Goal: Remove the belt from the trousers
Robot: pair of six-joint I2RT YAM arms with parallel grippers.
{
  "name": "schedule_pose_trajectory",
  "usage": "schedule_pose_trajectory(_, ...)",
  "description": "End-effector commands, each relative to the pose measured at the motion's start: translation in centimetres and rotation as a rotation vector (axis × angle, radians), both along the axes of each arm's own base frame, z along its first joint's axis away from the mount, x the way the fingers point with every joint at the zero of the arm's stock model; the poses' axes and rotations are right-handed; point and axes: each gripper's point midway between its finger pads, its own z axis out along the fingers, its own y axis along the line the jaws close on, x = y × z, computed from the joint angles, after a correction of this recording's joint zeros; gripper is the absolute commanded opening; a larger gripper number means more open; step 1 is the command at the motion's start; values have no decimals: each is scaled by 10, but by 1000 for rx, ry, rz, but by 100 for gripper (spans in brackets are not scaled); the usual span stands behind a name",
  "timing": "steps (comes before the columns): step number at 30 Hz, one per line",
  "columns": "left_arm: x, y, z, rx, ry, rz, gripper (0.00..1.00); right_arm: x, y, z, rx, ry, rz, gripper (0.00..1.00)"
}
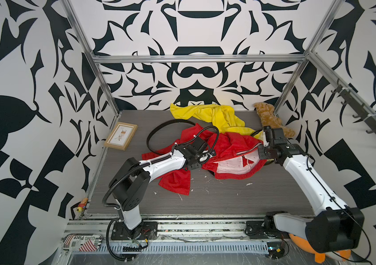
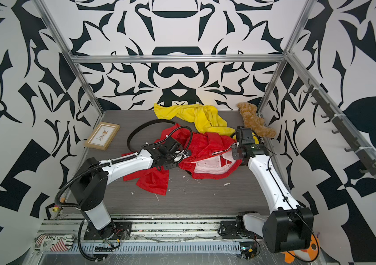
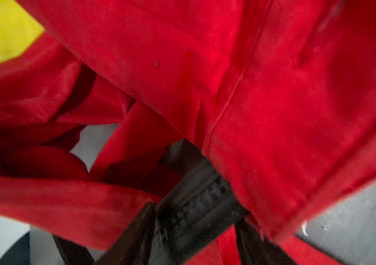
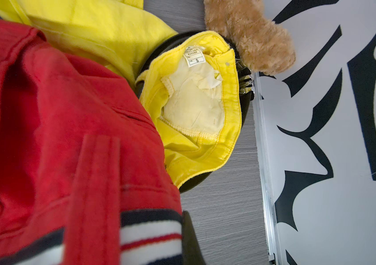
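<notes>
The red trousers [image 1: 230, 146] lie crumpled mid-table with their striped trim [image 4: 150, 231] at the waistband. A black belt [image 1: 150, 137] loops over the table behind them and runs under the red cloth. In the left wrist view the belt [image 3: 196, 197] crosses between my left gripper's [image 3: 194, 231] fingers, which are closing on it. My right gripper [image 1: 262, 144] is shut on the striped waistband, one finger [image 4: 190, 241] showing beside it. The yellow trousers [image 1: 214, 114] lie at the back, and a second dark belt [image 4: 245, 101] rings their waist.
A framed picture [image 1: 120, 136] leans at the left wall. A brown teddy bear [image 1: 270, 118] sits in the back right corner by an aluminium post [image 1: 290, 85]. White scraps [image 1: 249, 184] dot the grey table [image 1: 228, 202]. A printed tin [image 1: 81, 243] lies at the front left.
</notes>
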Motion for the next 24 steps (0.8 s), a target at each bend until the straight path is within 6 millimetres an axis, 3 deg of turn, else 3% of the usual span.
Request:
schedule_pose_trajectory(1, 8, -13, 1, -39, -47, -29, 42, 11, 0, 30, 16, -114, -11, 0)
schedule_pose_trajectory(5, 11, -11, 10, -57, -88, -14, 10, 12, 0, 30, 15, -115, -7, 0)
schedule_pose_trajectory(7, 10, -7, 19, -68, -112, -4, 0, 12, -1, 29, 12, -111, -10, 0)
schedule_pose_trajectory(15, 16, 42, 63, -76, -235, 125, 0, 11, -9, 31, -26, -114, -40, 0)
schedule_pose_trajectory(24, 54, 139, 111, -93, -379, 400, 0, 8, -17, 34, -63, -119, -71, 0)
